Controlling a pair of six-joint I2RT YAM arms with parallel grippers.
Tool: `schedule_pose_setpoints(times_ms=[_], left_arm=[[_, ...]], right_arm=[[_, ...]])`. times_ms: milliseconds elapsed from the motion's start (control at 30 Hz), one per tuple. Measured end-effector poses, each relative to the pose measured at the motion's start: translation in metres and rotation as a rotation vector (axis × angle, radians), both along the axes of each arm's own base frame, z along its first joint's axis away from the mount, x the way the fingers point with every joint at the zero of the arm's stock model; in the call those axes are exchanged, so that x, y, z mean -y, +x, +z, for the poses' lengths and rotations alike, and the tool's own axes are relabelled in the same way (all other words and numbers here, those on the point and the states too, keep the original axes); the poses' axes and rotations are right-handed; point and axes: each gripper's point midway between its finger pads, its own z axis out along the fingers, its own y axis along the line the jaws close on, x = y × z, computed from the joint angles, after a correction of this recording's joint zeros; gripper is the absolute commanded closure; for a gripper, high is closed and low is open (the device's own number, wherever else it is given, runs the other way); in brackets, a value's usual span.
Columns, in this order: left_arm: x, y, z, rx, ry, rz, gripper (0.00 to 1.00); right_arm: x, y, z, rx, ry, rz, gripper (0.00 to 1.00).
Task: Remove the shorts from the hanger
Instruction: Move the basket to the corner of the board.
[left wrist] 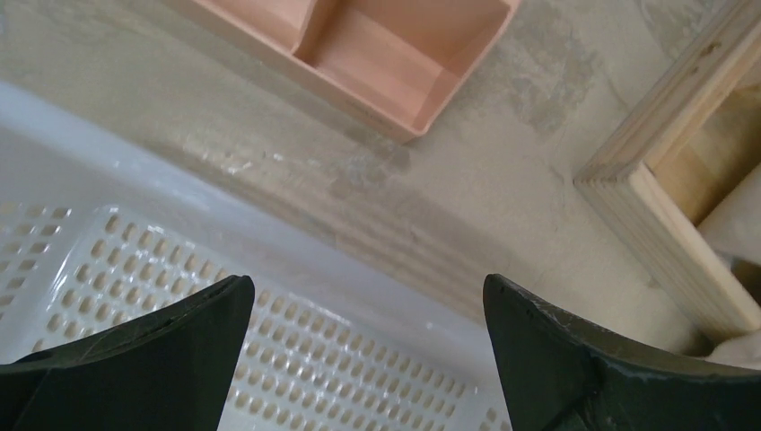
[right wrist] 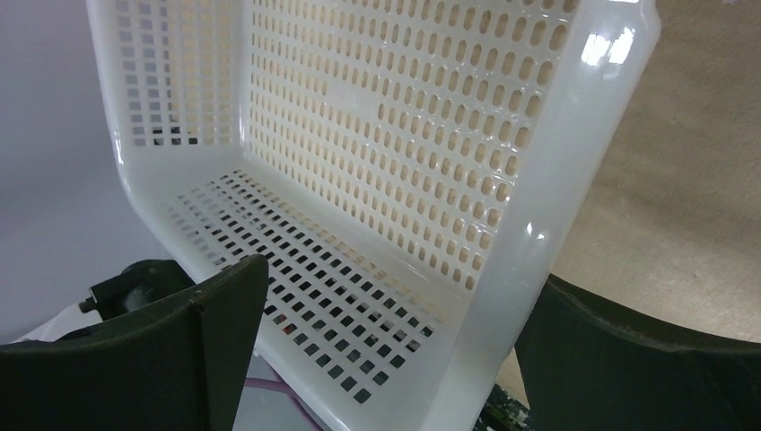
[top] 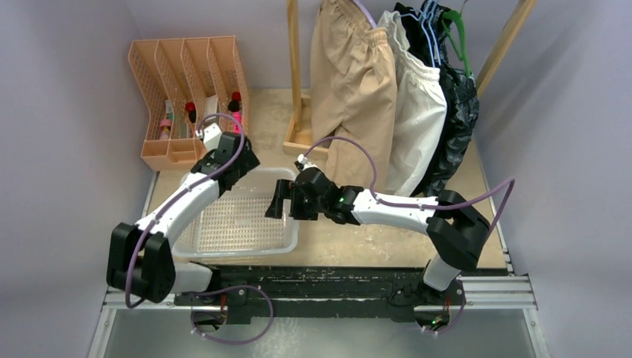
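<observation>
Four pairs of shorts hang on hangers from a wooden rack at the back: tan (top: 350,82), white (top: 417,112), black (top: 456,112), and dark blue (top: 428,15), mostly hidden behind the others. My left gripper (top: 226,160) is open and empty over the far rim of a white basket; its view (left wrist: 368,305) shows only basket and table between the fingers. My right gripper (top: 279,200) is open and empty at the basket's right rim, which lies between its fingers (right wrist: 395,305). Both grippers are to the left of the shorts.
The white perforated basket (top: 223,250) sits at the table's front left and shows in both wrist views (left wrist: 269,224) (right wrist: 556,180). An orange divided organizer (top: 186,74) (left wrist: 386,54) stands at the back left. The rack's wooden base (top: 298,138) (left wrist: 664,206) is behind the basket.
</observation>
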Motion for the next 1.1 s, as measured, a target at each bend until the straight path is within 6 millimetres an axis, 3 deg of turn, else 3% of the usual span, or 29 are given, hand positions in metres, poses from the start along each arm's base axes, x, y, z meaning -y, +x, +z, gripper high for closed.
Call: schedule_pose_setpoints(times_ms=[200, 367, 567, 733, 800, 900, 967, 1100], left_arm=[[-0.027, 0.034, -0.018, 0.012, -0.007, 0.069, 0.00], [-0.045, 0.054, -0.012, 0.044, -0.016, 0.096, 0.00], [-0.040, 0.075, -0.001, 0.052, -0.007, 0.025, 0.00], [-0.036, 0.098, -0.009, 0.002, 0.002, -0.010, 0.01], [-0.037, 0.096, -0.014, -0.024, 0.009, -0.005, 0.00], [-0.042, 0.084, -0.009, -0.040, 0.025, 0.008, 0.00], [-0.045, 0.075, 0.004, -0.022, 0.030, 0.016, 0.00], [-0.050, 0.057, 0.053, 0.074, 0.028, 0.028, 0.00]], right_arm=[[-0.001, 0.000, 0.005, 0.015, 0.011, 0.024, 0.00], [-0.002, 0.006, 0.017, 0.040, 0.029, 0.069, 0.01], [-0.008, 0.019, 0.034, 0.083, 0.065, 0.098, 0.02], [-0.030, 0.029, 0.041, 0.105, 0.077, 0.149, 0.02], [-0.032, 0.040, 0.044, 0.134, 0.045, 0.133, 0.01], [-0.017, 0.052, 0.049, 0.193, -0.040, 0.077, 0.00], [0.002, 0.054, 0.056, 0.231, -0.088, 0.046, 0.01], [0.032, 0.055, 0.080, 0.295, -0.107, -0.001, 0.01]])
